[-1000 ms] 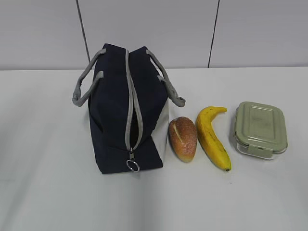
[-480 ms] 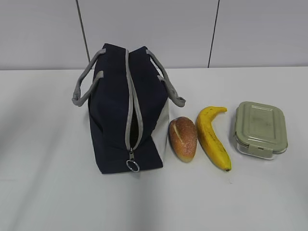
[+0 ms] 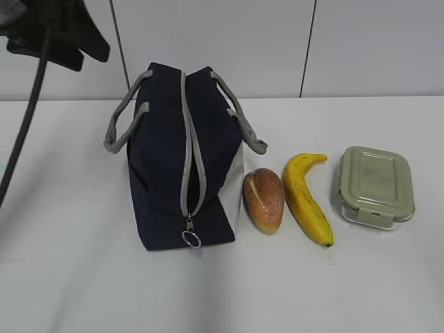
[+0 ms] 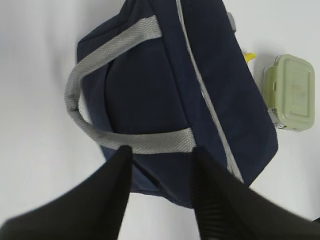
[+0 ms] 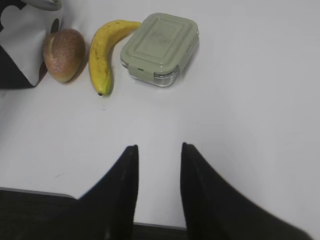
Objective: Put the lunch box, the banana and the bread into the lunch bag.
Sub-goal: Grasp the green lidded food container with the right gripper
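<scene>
The navy lunch bag (image 3: 182, 156) stands on the white surface (image 3: 69, 277), its grey zipper strip (image 3: 186, 139) running along the top and down the near end, where a ring pull (image 3: 191, 238) hangs low. The zipper is parted a little just above the pull. 2 grey handles (image 3: 123, 121) droop off either side of the bag.

Just right of the bag lies the bread roll (image 3: 263, 200), close against the bag's side. Right of the roll, beside it, is the banana (image 3: 306, 198), its curve bowed toward the roll. Farther right of the bag again, apart from the banana, sits the lunch box (image 3: 375, 186) with its sage-green lid on.

The left arm (image 3: 55, 31) shows dark above and left of the bag. In its wrist view, the left end effector (image 4: 161, 192) hovers over the bag's near handle with its 2 fingers apart and nothing between them.

The right end effector (image 5: 157, 187) hangs over bare surface, well off from the bag and short of the lunch box, its fingers apart and holding nothing.
</scene>
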Controlling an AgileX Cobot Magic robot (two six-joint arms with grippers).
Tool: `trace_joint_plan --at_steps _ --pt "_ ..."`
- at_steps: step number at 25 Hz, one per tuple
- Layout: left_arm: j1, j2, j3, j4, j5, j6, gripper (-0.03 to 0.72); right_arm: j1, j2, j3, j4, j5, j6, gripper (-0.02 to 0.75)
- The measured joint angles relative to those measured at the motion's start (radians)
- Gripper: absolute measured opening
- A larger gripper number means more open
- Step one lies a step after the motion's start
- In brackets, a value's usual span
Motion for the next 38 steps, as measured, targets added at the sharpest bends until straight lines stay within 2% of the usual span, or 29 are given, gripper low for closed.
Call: trace_joint_plan --at_steps 4,6,16,23,25,26,29,31,38 --pt "-0.041 0.086 -0.074 0.008 0.01 -0.027 0.412 0.0 0.0 0.0 0.0 0.0 0.0 0.232" --pt "-0.052 0.126 -0.108 0.008 0.014 -0.05 0.437 0.0 0.0 0.0 0.0 0.0 0.0 0.232" --pt "-0.055 0.342 -0.292 0.008 0.139 -0.091 0.449 0.0 0.0 0.0 0.0 0.0 0.0 0.232" --pt "-0.055 0.401 -0.316 0.008 0.167 -0.096 0.441 0.0 0.0 0.0 0.0 0.0 0.0 0.232" --pt "-0.055 0.409 -0.316 0.013 0.175 -0.096 0.407 0.0 0.0 0.0 0.0 0.0 0.0 0.232" --pt "-0.055 0.411 -0.316 0.019 0.176 -0.096 0.362 0.0 0.0 0.0 0.0 0.0 0.0 0.232" --pt "-0.055 0.414 -0.317 0.05 0.189 -0.095 0.123 0.0 0.0 0.0 0.0 0.0 0.0 0.232" --pt "-0.055 0.414 -0.317 0.069 0.194 -0.092 0.023 0.0 0.0 0.0 0.0 0.0 0.0 0.232" --pt "-0.055 0.414 -0.317 0.076 0.195 -0.012 0.001 0.0 0.0 0.0 0.0 0.0 0.0 0.232"
